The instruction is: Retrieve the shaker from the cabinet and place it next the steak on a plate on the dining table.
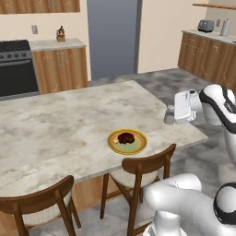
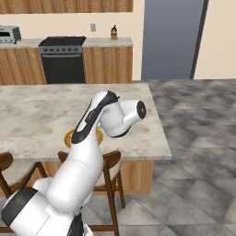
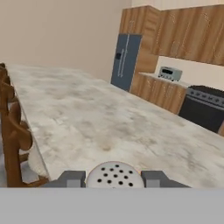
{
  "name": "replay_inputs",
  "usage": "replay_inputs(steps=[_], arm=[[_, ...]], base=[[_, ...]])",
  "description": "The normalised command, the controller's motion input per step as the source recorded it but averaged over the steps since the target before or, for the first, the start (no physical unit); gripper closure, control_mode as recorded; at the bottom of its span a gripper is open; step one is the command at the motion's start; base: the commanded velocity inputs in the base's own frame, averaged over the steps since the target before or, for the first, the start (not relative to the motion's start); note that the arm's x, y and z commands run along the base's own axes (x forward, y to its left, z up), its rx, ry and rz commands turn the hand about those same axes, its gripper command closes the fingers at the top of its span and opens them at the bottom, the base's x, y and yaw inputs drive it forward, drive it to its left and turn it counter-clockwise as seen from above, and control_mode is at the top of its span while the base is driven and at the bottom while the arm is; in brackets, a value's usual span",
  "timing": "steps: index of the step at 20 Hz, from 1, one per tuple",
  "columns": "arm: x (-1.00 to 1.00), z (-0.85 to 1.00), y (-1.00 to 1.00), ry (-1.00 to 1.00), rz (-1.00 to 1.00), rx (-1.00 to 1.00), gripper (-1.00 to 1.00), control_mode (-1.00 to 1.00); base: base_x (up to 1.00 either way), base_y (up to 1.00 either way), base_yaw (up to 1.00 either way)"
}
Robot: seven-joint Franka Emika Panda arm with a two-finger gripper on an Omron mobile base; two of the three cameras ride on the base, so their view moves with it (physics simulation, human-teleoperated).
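My gripper (image 1: 172, 115) is shut on the shaker (image 1: 169, 115), a tiny grey cylinder held over the right end of the dining table (image 1: 55, 124). In the hand view the shaker's perforated cap (image 3: 114, 175) sits between the two fingers (image 3: 70, 178). The plate (image 1: 127, 141) with its yellow rim lies near the table's front edge, left of the gripper and well apart from it. The dark steak (image 1: 126, 137) rests on it. In the right base view my arm hides most of the plate (image 2: 69, 137). The wall cabinet (image 1: 41, 5) hangs at the back.
Two wooden chairs (image 1: 143, 170) (image 1: 41, 203) stand at the table's near side. A black stove (image 1: 16, 67), a grey fridge (image 1: 113, 37) and lower cupboards line the back wall. A toaster (image 1: 205, 25) and a tall canister (image 1: 225, 27) sit on the right counter.
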Motion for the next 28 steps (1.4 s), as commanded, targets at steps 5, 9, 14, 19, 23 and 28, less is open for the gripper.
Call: replay_inputs(steps=[5,9,14,19,23,28], arm=[[0.37,-0.26,-0.01,0.05,0.02,0.00,1.00,-1.00],[0.23,-0.29,0.00,0.10,0.00,-0.01,1.00,-1.00],[0.01,-0.47,0.00,0.02,0.00,0.00,1.00,-1.00],[0.00,-0.53,0.00,0.01,0.00,0.01,1.00,-1.00],[0.05,-0.39,0.08,0.01,0.00,0.02,1.00,-1.00],[0.10,-0.32,0.13,0.00,0.00,0.05,1.00,-1.00]], base=[[0.00,0.00,0.00],[0.00,0.00,0.00],[0.00,0.00,0.00],[0.00,0.00,0.00],[0.00,0.00,0.00],[0.00,0.00,0.00]])
